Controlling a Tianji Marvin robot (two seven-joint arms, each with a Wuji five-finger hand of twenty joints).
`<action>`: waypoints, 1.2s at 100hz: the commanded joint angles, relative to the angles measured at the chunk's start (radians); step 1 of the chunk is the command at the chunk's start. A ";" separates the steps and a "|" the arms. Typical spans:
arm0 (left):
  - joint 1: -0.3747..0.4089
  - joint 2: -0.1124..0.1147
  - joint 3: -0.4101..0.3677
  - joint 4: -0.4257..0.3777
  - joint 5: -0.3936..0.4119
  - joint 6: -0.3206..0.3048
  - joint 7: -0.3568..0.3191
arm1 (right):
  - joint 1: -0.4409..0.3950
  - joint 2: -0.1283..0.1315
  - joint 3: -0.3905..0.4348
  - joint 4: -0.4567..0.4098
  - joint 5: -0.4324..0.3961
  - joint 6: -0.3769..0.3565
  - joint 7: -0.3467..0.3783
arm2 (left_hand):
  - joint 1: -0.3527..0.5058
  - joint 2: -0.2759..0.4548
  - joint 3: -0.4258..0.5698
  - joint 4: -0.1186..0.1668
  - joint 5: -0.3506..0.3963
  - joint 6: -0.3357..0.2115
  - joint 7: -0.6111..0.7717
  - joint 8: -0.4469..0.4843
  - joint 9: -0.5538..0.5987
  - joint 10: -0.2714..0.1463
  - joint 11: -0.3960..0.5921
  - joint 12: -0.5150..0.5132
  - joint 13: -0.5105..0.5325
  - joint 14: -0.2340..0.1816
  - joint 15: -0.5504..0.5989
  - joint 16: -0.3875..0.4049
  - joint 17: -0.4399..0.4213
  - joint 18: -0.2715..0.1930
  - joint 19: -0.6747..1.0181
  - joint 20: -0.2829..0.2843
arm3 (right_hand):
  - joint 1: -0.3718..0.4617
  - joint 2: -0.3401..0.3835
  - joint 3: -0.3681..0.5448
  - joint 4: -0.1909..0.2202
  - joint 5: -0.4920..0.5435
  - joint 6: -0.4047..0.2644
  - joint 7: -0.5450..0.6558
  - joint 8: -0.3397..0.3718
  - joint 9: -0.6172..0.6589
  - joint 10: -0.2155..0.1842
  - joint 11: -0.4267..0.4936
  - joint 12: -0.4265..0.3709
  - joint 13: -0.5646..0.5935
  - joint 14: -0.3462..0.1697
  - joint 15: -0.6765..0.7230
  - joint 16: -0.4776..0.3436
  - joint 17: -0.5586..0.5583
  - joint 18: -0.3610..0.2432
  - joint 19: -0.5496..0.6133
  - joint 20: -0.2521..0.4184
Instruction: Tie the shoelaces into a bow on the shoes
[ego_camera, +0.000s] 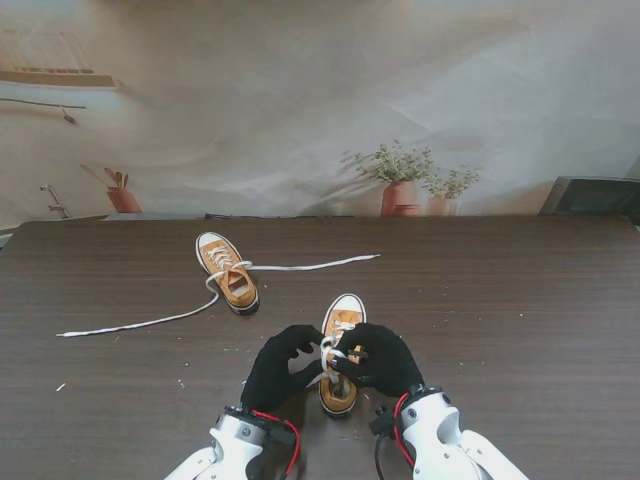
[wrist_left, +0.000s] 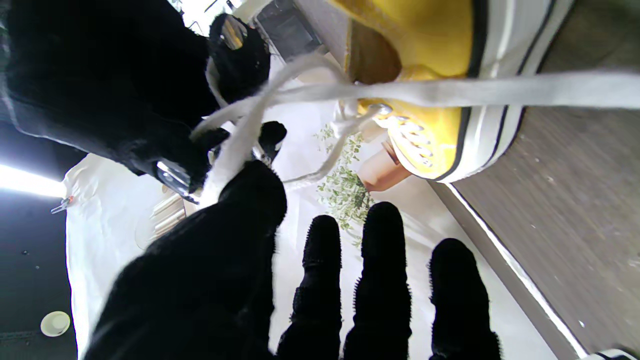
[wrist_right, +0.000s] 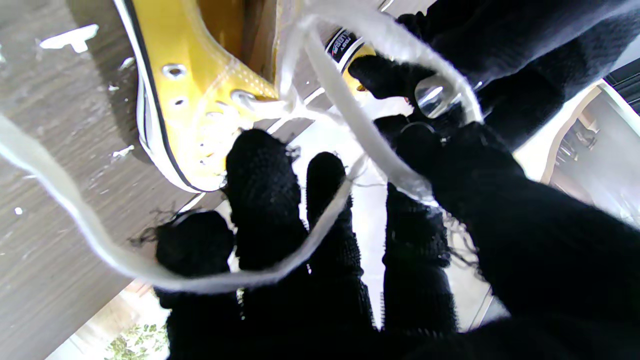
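The near yellow sneaker lies toe away from me between my two black-gloved hands. My left hand and right hand meet over its tongue, the right one pinching its white lace. In the left wrist view the lace runs from the shoe to my left thumb, with the other fingers spread. In the right wrist view a lace loop drapes over my right fingers, pinned under the thumb beside the shoe. A second yellow sneaker lies farther away, to the left, untied.
The far shoe's loose laces trail across the dark wooden table: one end to the left, the other to the right. Potted plants stand beyond the far edge. Small white scraps dot the table.
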 joint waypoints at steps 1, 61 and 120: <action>0.001 -0.007 0.005 -0.009 0.005 -0.014 -0.005 | -0.002 0.002 -0.003 -0.005 0.003 -0.003 0.018 | 0.002 -0.038 0.040 -0.013 0.028 -0.158 0.010 -0.009 -0.002 -0.041 0.014 -0.017 -0.014 -0.030 -0.010 0.008 -0.011 -0.056 0.003 0.005 | 0.037 0.018 0.035 0.009 0.023 -0.058 0.025 0.041 -0.006 0.000 -0.006 -0.004 -0.006 0.001 -0.002 0.019 -0.001 -0.005 0.004 0.016; -0.012 -0.018 0.010 0.015 0.007 -0.073 0.020 | 0.000 0.004 -0.009 -0.008 0.007 -0.002 0.029 | 0.031 -0.066 0.149 -0.001 0.101 -0.186 0.035 0.024 0.050 -0.073 -0.011 0.105 0.015 -0.034 -0.016 0.036 -0.003 -0.068 -0.006 -0.004 | 0.040 0.025 0.027 0.008 0.020 -0.058 0.021 0.045 -0.005 0.000 -0.006 -0.004 -0.005 0.002 -0.001 0.019 0.001 -0.004 0.007 0.017; -0.090 -0.045 0.083 0.083 0.031 -0.040 0.095 | -0.008 0.005 -0.005 -0.015 0.013 -0.019 0.037 | -0.097 -0.293 0.249 -0.027 0.097 -0.076 0.005 0.011 0.086 -0.059 0.063 -0.002 0.066 -0.030 0.026 0.008 0.065 -0.035 0.023 -0.009 | 0.044 0.029 0.023 0.007 0.018 -0.055 0.020 0.047 -0.005 -0.001 -0.008 -0.005 -0.004 0.001 0.000 0.019 0.002 -0.003 0.007 0.017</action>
